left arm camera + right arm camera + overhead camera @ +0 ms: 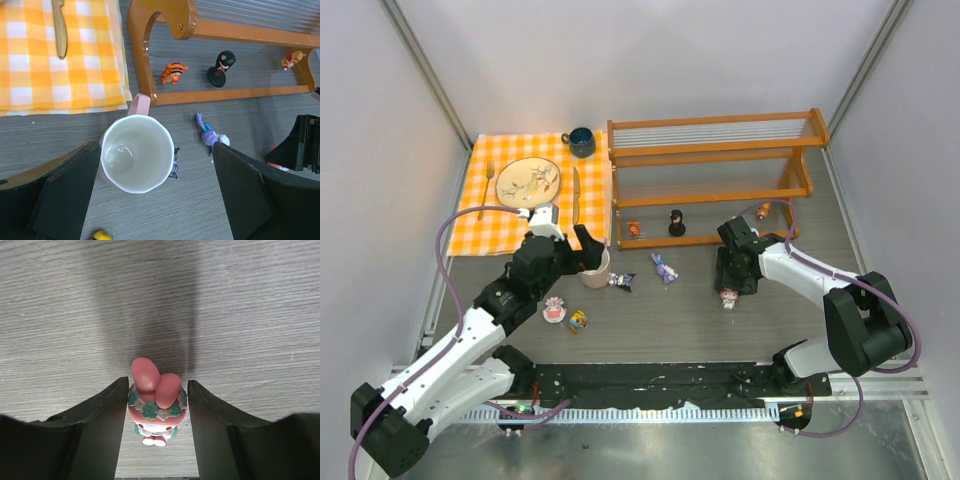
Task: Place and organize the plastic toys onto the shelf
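**Item:** pink-eared figurine [155, 407], one of the plastic toys.

**Location:** on the table [670, 335], right of its middle. It is out in front of the right end of the shelf [715, 150] and apart from the bottom rail.

**Attitude:** appears upright, long axis vertical, ears at the top, face turned toward the wrist camera.

**Relation to right gripper [157, 385]:** directly between the jaws. One finger lies beside each flank of the head, and the line of squeeze runs across the toy's narrow width. The figurine is about to be clasped while its feet rest on the table.

**Bearing of the goal:** the shelf lies beyond the toy, toward the table's far edge. By judgement the next move is to lift it and carry it away from the arm bases. The right arm is much the nearer arm.

**Left gripper [156, 150]:** fully released, held well above the mug [135, 160] left of the table's middle and holding nothing.

**Other stock:** three figurines already stand on the bottom rail, and others lie loose near the mug.
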{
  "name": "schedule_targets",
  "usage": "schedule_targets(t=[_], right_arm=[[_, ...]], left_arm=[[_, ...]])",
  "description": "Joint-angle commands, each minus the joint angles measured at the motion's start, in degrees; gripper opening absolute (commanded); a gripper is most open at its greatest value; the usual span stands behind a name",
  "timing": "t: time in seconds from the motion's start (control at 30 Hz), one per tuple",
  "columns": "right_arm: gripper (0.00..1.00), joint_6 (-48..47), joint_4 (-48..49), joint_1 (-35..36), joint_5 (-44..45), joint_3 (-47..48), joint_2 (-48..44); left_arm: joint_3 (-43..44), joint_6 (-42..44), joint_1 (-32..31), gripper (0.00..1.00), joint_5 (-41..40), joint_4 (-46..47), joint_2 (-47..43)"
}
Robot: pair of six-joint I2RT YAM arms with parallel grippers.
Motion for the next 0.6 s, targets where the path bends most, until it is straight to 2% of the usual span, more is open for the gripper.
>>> schedule_targets(t=[0.0, 0.1, 0.17, 0.37, 0.4, 0.57], right_arm=[[0.55, 0.83, -1.08, 0.38, 2.09, 1.83, -0.18], [0.54, 0.57, -1.08, 0.47, 1.83, 1.74, -0.18], [0.48, 0.48, -1.0, 0.38, 1.65, 1.65, -0.26], [0.12, -0.05, -0.3, 0.47, 1.47, 1.39, -1.67], [0.01, -0.22, 0.06, 0.47, 1.39, 1.3, -2.19], [0.01, -3.38, 5.66, 0.47, 0.51, 0.34, -8.5]], left_arm=[[-0.2, -0.02, -0.24, 1.0, 0.44, 2.06, -0.6], [-0.37, -0.1, -0.33, 1.0, 0.44, 2.15, -0.69], [-0.55, -0.19, -0.24, 1.0, 0.53, 2.33, -0.78], [-0.64, -0.19, -0.33, 1.0, 0.36, 2.06, -1.13], [-0.64, -0.19, -0.33, 1.0, 0.27, 1.89, -1.3], [-0.99, -0.1, -0.33, 1.0, -0.08, 1.97, -1.75]])
